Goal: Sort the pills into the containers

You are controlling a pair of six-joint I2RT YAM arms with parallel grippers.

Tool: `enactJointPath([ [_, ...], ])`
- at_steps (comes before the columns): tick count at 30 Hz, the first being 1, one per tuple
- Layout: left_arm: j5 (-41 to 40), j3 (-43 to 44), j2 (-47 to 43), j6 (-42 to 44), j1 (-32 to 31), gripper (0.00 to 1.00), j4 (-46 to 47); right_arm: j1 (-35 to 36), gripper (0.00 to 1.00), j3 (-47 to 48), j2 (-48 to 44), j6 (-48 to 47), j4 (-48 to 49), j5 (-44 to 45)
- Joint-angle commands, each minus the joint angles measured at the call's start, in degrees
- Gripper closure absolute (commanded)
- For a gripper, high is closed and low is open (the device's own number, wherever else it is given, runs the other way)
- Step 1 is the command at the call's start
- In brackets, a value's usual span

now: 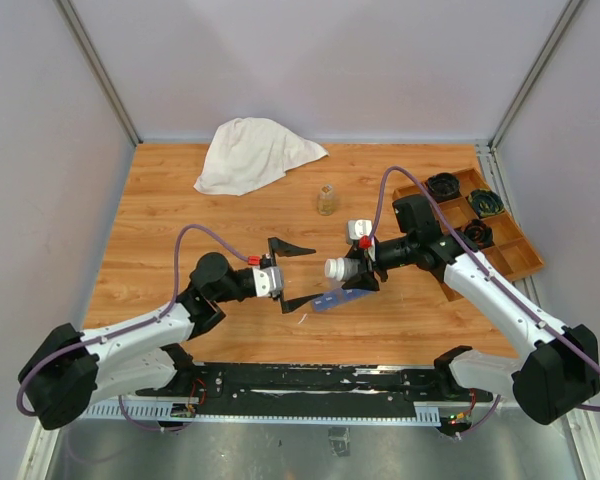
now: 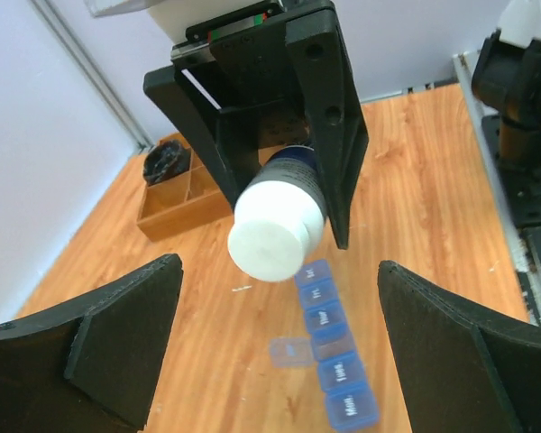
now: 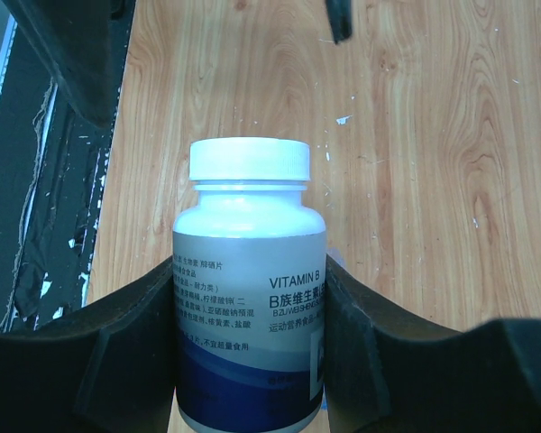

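Note:
My right gripper (image 1: 361,268) is shut on a white vitamin B bottle (image 3: 249,289) with a white cap (image 1: 335,268), held level above the table, cap toward the left arm. The bottle also shows in the left wrist view (image 2: 275,224). My left gripper (image 1: 300,273) is open and empty, its fingers (image 2: 108,334) spread wide, facing the cap a short way off. The blue pill-organizer strip (image 2: 332,343) lies on the table under the bottle, one lid (image 2: 290,352) flipped open; it shows in the top view (image 1: 330,300) as well. No loose pills show.
A white cloth (image 1: 252,152) lies at the back left. A small clear jar (image 1: 327,199) stands at the back middle. A brown wooden divided tray (image 1: 510,255) with dark items sits at the right edge. Side walls close in the table.

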Motion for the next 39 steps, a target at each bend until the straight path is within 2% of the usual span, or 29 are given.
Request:
enactJointPath([
  [1,4.1,5.6,4.2,12.3,0.1,0.01,-4.9,-0.4,0.99,0.7,0.4,-1.1,-0.9,-2.0],
  [9,5.4,10.7,9.4,14.3,0.1,0.03,-7.7,-0.4,1.0,0.7,0.4,-1.2,-0.9,-2.1],
  [18,5.3,13.3,12.1,14.3,0.1,0.19,-11.1,-0.4,0.99,0.7,0.3,-1.2,-1.0,-2.3],
  [26,5.5,13.6,11.9,12.9,0.1,0.41,-11.1,-0.4,0.99,0.7,0.3,-1.1,-1.0,-2.3],
  [33,7.3,13.5,11.2,9.5,0.1,0.7,-11.1,-0.4,0.99,0.7,0.3,-1.2,-1.0,-2.1],
  [36,7.6,14.2,11.0,3.4,0.1,0.79,-11.0,-0.4,0.99,0.7,0.3,-1.2,-1.0,-2.0],
  [39,8.1,15.4,10.9,-8.1,0.0,0.85,-11.1,-0.4,0.99,0.7,0.1,-1.1,-1.0,-1.9],
])
